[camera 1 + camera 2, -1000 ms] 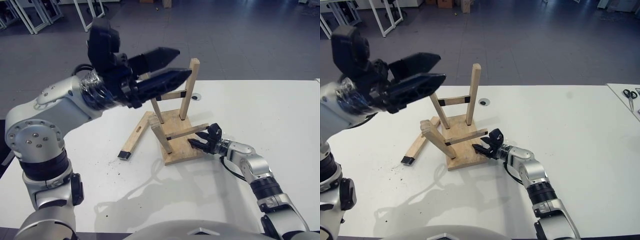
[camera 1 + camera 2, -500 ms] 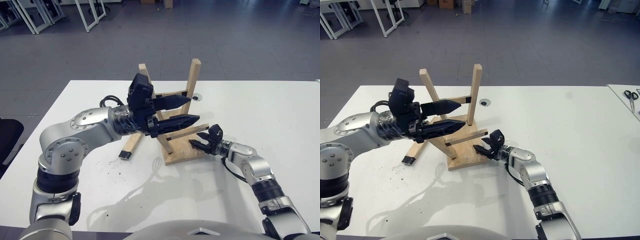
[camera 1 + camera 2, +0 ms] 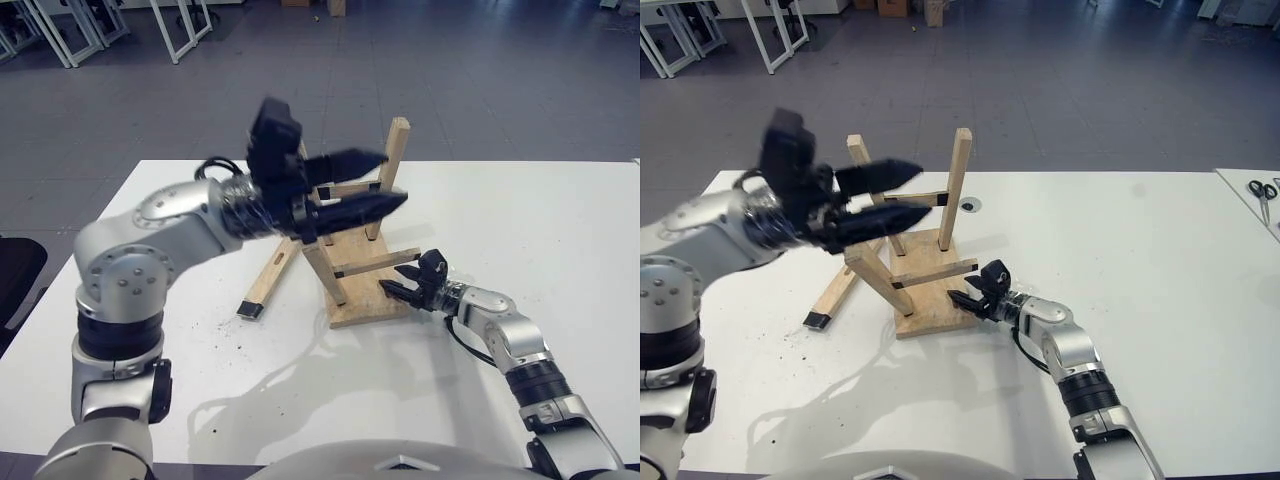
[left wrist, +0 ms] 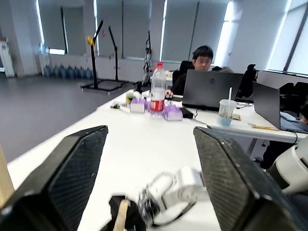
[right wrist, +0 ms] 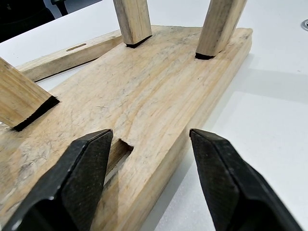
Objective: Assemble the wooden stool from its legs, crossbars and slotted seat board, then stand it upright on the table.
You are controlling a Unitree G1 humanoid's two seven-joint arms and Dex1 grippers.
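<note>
- Wooden seat board (image 3: 362,300) lies flat on the white bench (image 3: 560,230), upside down, with three legs planted in it and one crossbar bridging two of them, another fixed to only one leg. It is the landmark for everything below.
- Left of the seat board, a loose leg (image 3: 268,275) rests flat on the bench. Its long axis runs from its dark-tipped near end up toward the board's far left corner, which it touches or nearly touches.
- Above the seat board, the left gripper (image 3: 392,180) hovers among the standing legs with its jaws spread and nothing between them. The tips point at the tall leg (image 3: 390,165) on the board's far right.
- The front leg (image 3: 322,268) leans, and a crossbar (image 3: 375,263) reaches from it toward the right.
- At the seat board's near right corner, the right gripper (image 3: 398,280) is released, its jaws straddling the board's edge by an empty slot (image 5: 118,153).
- The loose leg sits on the left arm's side, well apart from the right gripper, so I'd judge the left arm fetches it while the right steadies the board.
</note>
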